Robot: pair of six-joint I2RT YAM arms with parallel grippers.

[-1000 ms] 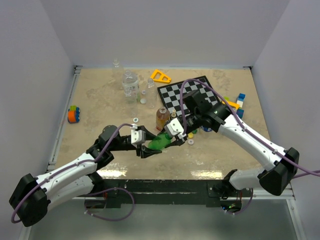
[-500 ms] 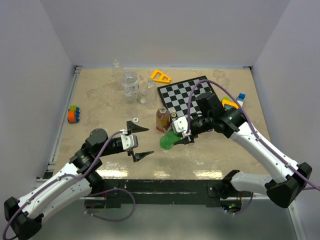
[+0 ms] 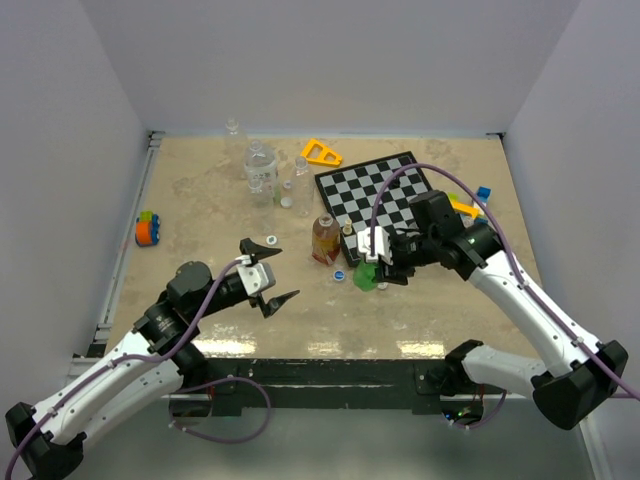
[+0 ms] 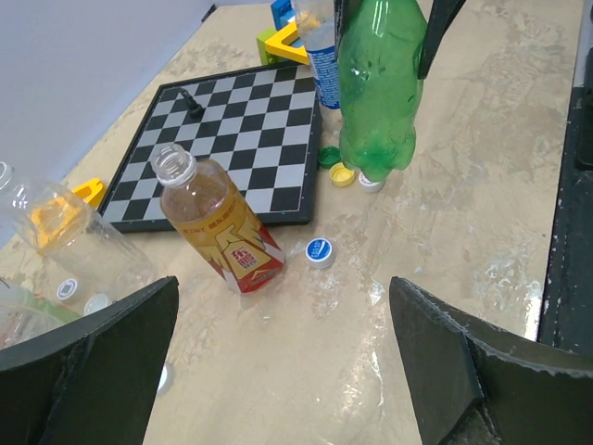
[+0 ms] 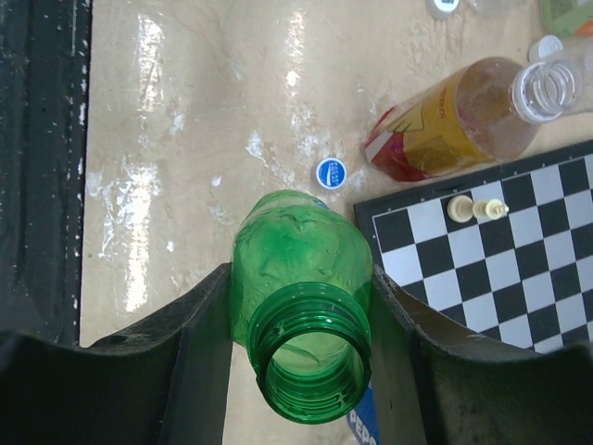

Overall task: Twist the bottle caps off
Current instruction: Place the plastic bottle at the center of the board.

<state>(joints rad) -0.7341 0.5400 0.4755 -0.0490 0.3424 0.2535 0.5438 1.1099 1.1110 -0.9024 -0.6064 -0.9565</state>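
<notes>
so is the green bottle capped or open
Open: in the right wrist view the green bottle shows a bare threaded neck and a hollow mouth, with no cap on it.

The left arm (image 3: 120,375) and right arm (image 3: 530,310) share one build: white shell links, black joints, black bases. A purple cable (image 3: 210,298) runs loosely along each. The left gripper (image 3: 282,272) and right gripper (image 3: 382,266) each carry a white block behind black, wedge-shaped fingers (image 4: 93,362) with a grainy matte surface.
</notes>
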